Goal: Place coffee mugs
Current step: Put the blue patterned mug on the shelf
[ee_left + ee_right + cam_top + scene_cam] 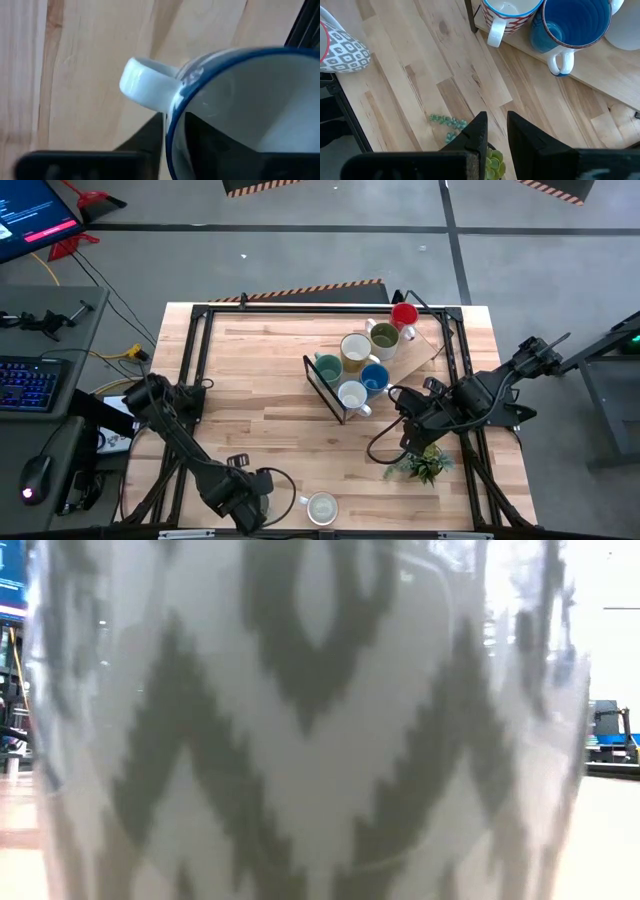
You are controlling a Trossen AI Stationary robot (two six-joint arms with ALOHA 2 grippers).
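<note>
no legible text, labels, brands or numbers, monitor screen (30, 220) unreadable

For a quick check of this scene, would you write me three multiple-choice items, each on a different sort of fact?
1. Where does the lone pale mug stand?
A. Among the grouped mugs
B. At the table edge, beside the left gripper
C. Under the right arm

2. What colour is the mug at the far end of the group, nearest the table's corner?
A. Black
B. Purple
C. Red

3. How do the grouped mugs stand?
A. Upright, mouths up
B. Upside down
C. Stacked inside each other

Answers: 1 B, since the high view shows it alone by the left gripper. 2 C, the red mug sits outermost. 3 A, open mouths show, as on the cream-yellow mug. The right gripper hangs over the potted plant.
</note>
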